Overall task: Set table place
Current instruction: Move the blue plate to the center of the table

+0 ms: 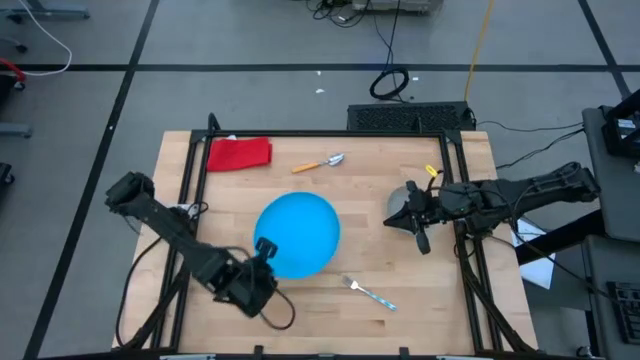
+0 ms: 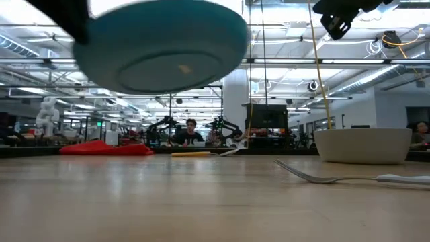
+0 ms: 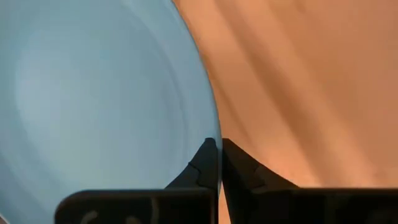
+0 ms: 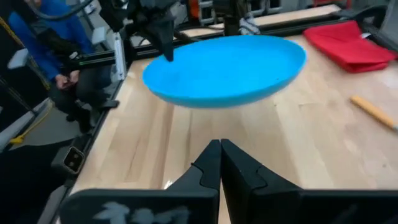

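The round bright-blue plate (image 1: 298, 233) is in the air over the middle of the table (image 1: 440, 300); it also shows in the low view (image 2: 161, 40) and the right wrist view (image 4: 227, 68). My left gripper (image 1: 263, 249) is shut on its near-left rim. My right gripper (image 1: 420, 238) is shut and empty, raised (image 2: 336, 23) beside the grey bowl (image 1: 400, 202), which stands on the table at the right. The fork (image 1: 368, 292) lies flat near the front. The orange-handled spoon (image 1: 320, 163) lies flat at the back. My left gripper pinches the plate's rim (image 3: 216, 140) between its two fingers, one on the upper face and one on the underside. The fingers come slanting from the table's near-left side. The plate is lifted clear of the table, roughly level, reaching away from the fingers (image 4: 165, 37).
A red cloth (image 1: 238, 153) lies at the table's far left corner. The black frame rails (image 1: 465, 250) run along the table's edges. People sit in the room beyond the table (image 2: 191, 131).
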